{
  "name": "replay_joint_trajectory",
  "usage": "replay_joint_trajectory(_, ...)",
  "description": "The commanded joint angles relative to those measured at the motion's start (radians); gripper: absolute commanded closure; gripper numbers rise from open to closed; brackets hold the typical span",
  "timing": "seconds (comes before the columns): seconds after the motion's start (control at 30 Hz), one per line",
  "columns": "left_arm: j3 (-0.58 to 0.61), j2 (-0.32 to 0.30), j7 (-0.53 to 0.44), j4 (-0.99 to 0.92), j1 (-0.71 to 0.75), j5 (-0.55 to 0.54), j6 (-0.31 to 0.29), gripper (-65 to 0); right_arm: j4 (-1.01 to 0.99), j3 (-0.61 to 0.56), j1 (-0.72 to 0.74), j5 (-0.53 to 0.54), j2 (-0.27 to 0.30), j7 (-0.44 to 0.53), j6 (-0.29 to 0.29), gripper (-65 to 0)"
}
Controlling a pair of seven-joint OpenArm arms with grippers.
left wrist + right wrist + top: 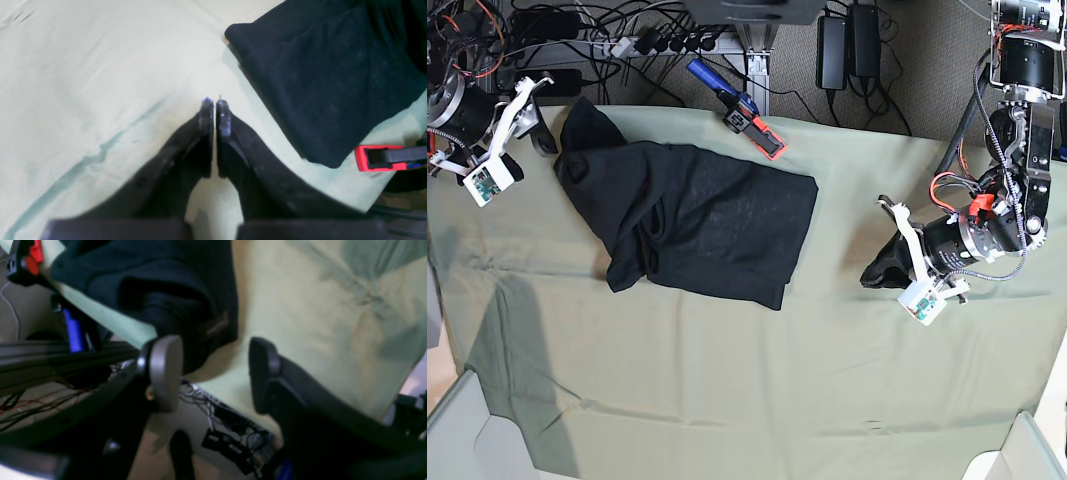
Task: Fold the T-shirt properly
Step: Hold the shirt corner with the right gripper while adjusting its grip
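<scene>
T-shirt (pixel 692 220): lying part-folded on worktop (pixel 727 400), between both arms.
Left end effector (pixel 215 115): hovering pressed together, well apart from it.
Right end effector (pixel 213 373): hovering spread, empty, at its corner.

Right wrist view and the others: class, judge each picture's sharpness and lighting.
Right wrist view: soft throughout, the open right end effector most blurred, T-shirt a dark mass. Left wrist view: table cloth washed out and bright, the shut left end effector slightly soft. Base view: sharpest and evenly lit, with faint shadows on the cloth at lower left.
</scene>
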Motion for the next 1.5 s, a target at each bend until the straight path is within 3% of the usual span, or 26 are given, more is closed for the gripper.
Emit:
replay_joint_trajectory(0.0, -0.009, -0.011, -0.025, 0.015, -0.019, -0.013, -0.009, -5.0, 0.002, 0.005, 0.000, 0.000, 0.017, 0.021, 0.089, -32.8)
replay_joint_trajectory(0.27, -0.009, -0.011, -0.025, 0.015, -0.019, -0.013, -0.009, -5.0, -0.084, -0.024, 0.002, -0.029, 0.021, 0.068, 0.089, -32.8)
replay_joint_trajectory(0.53, -0.009, -0.011, -0.025, 0.015, -0.019, -0.012, -0.009, -5.0, -0.130, -0.146, 0.025, -0.212, 0.022, 0.190, 0.084, -32.8)
replay_joint_trajectory(0.77, -0.009, -0.011, -0.025, 0.016, -0.019, -0.013, -0.009, -5.0, -0.230, -0.182, 0.108, -0.213, 0.022, 0.202, 0.084, -32.2)
replay_joint_trajectory(0.83, -0.009, -0.011, -0.025, 0.015, -0.019, -0.012, -0.009, -5.0, -0.252, -0.198, 0.123, -0.203, 0.022, 0.201, 0.084, -27.7)
replay_joint_trajectory(1.0, -0.062, -0.011, -0.025, 0.016, -0.019, -0.031, -0.009, -5.0, -0.274, -0.214, 0.124, -0.191, 0.019, 0.209, 0.084, -1.0)
replay_joint_trajectory(1.17, -0.181, -0.011, -0.011, 0.015, -0.019, -0.105, -0.009, -5.0, -0.284, -0.214, 0.125, -0.202, 0.019, 0.283, 0.082, 0.0)
replay_joint_trajectory(1.3, -0.239, -0.015, 0.055, 0.016, -0.019, -0.172, -0.009, -5.0, -0.292, -0.211, 0.154, -0.235, 0.019, 0.302, 0.080, 0.0)
replay_joint_trajectory(1.47, -0.242, -0.053, 0.066, 0.016, -0.002, -0.192, -0.009, -5.0, -0.344, -0.175, 0.243, -0.151, 0.019, 0.287, 0.078, 0.0)
